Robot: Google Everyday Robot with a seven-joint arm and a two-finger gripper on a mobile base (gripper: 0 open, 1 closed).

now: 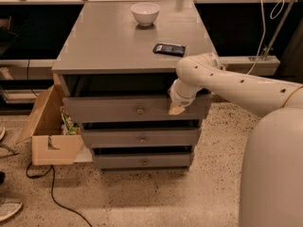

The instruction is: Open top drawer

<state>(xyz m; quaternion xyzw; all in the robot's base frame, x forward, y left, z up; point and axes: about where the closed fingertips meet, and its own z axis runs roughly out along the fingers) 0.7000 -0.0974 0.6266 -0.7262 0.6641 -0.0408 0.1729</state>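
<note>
The hand (177, 109) at the top drawer (109, 109), right of its knob (140, 110).
Flat matte grey front, small round metal knob; the hand's grip cannot be told.

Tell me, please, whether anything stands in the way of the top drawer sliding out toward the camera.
Only the gripper does. The gripper is at the top drawer front, right of its knob. The cardboard box sits left of the cabinet, beside the drawer's path rather than in it.

One camera looks down from high in front onto the matte grey wooden cabinet (118, 46), fairly near; the gripper (176, 109) is just right of centre.
</note>
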